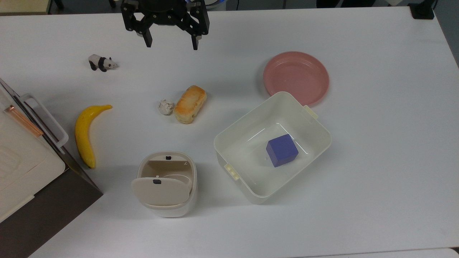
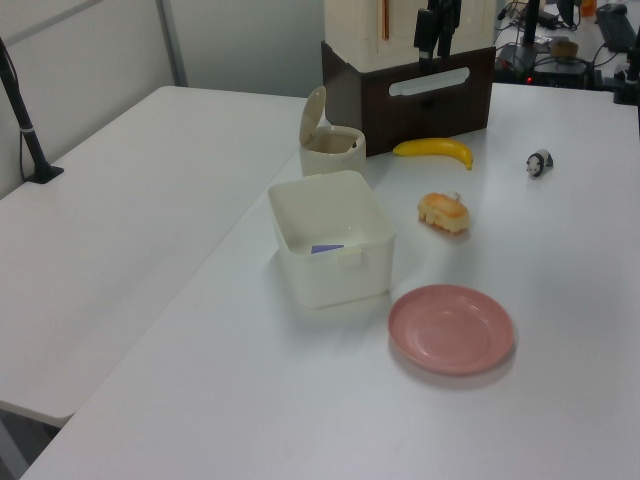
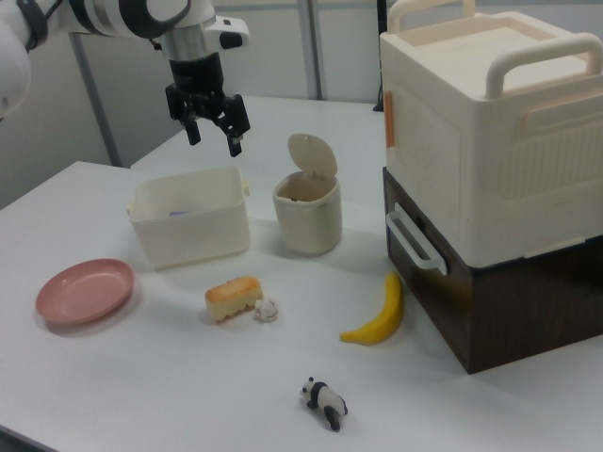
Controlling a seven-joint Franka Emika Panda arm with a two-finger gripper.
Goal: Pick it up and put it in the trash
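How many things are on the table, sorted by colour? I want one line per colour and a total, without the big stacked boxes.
White or cream: 3, paper ball, bin, tub
Yellow or golden: 2, banana, bread
Pink: 1, plate
Blue: 1, cube
Black and white: 1, panda
Total: 8

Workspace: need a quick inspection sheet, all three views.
Surface: white table, no spills seen.
Job's things: paper ball on the table against the bread; trash bin upright, flap open.
Clutter: banana, panda figure, pink plate, white tub holding a blue cube.
End effector: open, empty, raised off the table.
Cables: some in the background, none on the work area.
Surroundings: stacked cream and brown boxes at the table edge.
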